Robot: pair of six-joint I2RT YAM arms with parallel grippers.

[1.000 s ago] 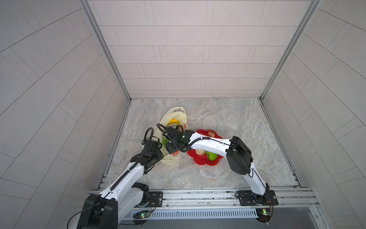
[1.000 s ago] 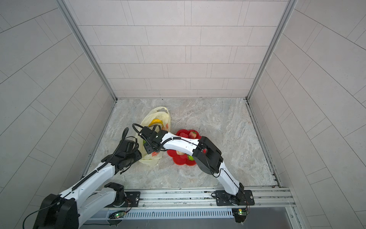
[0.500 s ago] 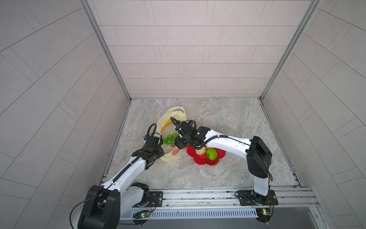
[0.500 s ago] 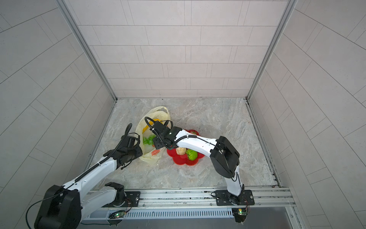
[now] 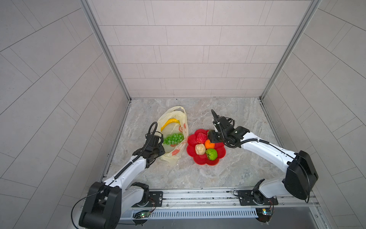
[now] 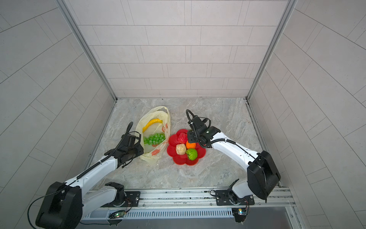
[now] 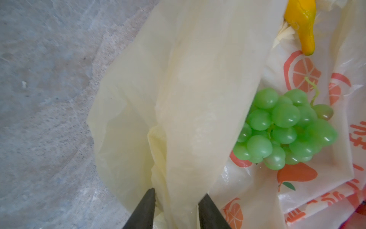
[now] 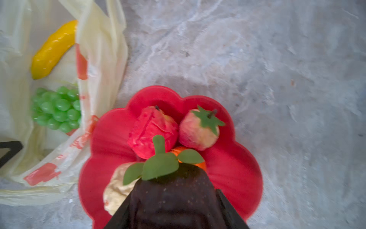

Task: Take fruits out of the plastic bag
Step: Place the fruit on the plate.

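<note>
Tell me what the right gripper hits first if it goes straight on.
Likely the red fruit in the red dish, straight ahead of the right gripper and the dark fruit it holds; the orange underneath may be nearer.

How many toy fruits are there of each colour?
Green: 2, grape bunch and apple
Yellow: 1, banana
Red: 1, red fruit
Orange: 1, orange
Beige: 1, beige fruit
Pink: 1, strawberry
Dark brown: 1, dark fruit
Total: 8
</note>
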